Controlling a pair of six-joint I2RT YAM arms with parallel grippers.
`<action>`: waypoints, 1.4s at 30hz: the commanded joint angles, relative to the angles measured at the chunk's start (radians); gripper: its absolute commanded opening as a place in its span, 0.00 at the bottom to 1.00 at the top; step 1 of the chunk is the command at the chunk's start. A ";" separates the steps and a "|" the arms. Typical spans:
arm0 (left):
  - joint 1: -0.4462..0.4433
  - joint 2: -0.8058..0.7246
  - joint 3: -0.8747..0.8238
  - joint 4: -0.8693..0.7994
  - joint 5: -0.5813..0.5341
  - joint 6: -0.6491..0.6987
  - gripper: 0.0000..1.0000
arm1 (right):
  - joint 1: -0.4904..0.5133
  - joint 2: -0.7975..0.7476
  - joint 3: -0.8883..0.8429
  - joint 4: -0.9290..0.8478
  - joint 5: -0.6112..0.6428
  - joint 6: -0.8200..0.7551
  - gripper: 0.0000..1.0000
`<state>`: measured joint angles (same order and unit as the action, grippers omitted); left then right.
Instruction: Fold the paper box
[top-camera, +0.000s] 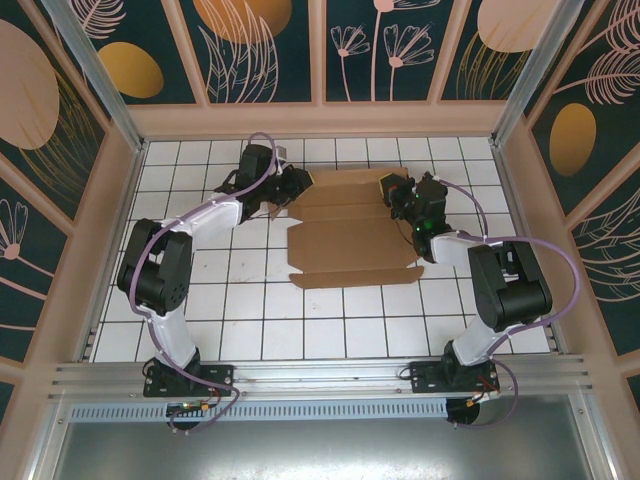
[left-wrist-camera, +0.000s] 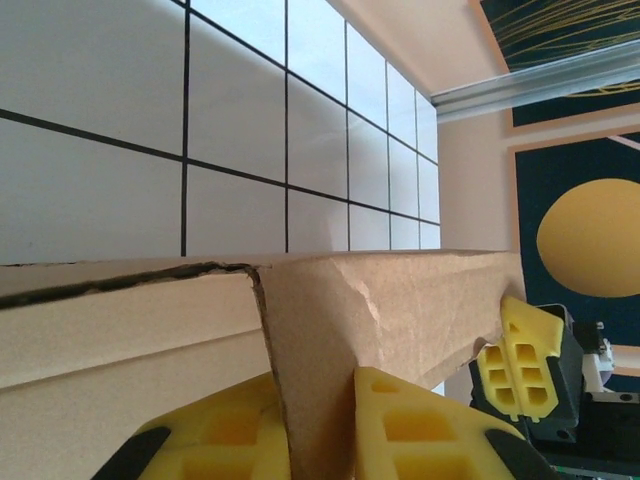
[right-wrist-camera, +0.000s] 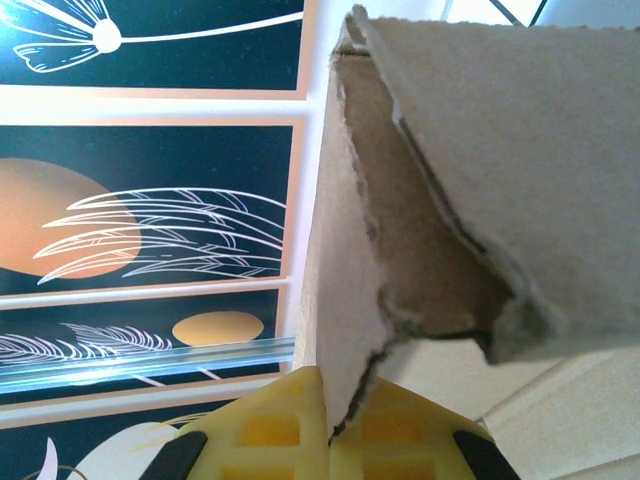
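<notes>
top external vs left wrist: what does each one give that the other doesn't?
Top external: the whole paper box, a mostly flat die-cut sheet on the tiled table, with the left gripper and right gripper at its far corners. Left wrist: the grip close up, with yellow fingers on either side of a raised flap that has a ragged crease. Shared: brown cardboard, white tiles, the left gripper on the box.

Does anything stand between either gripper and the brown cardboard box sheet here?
Nothing visible does. The left gripper and right gripper each pinch a flap of the brown die-cut cardboard sheet between yellow fingers, at opposite ends.
</notes>
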<state>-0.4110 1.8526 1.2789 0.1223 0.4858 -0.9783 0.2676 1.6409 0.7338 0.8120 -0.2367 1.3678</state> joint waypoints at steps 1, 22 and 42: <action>0.006 -0.021 -0.006 0.001 -0.009 0.012 0.18 | 0.006 -0.018 0.002 0.044 0.006 -0.005 0.02; -0.106 -0.202 -0.181 -0.236 -0.445 0.338 0.41 | -0.017 -0.024 0.062 -0.106 0.022 -0.059 0.00; -0.096 0.089 -0.086 -0.096 -0.580 0.298 0.53 | -0.018 -0.012 0.055 -0.082 0.000 -0.052 0.00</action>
<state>-0.5156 1.9011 1.1728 0.0269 -0.0914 -0.6804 0.2539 1.6257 0.7662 0.7204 -0.2298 1.3411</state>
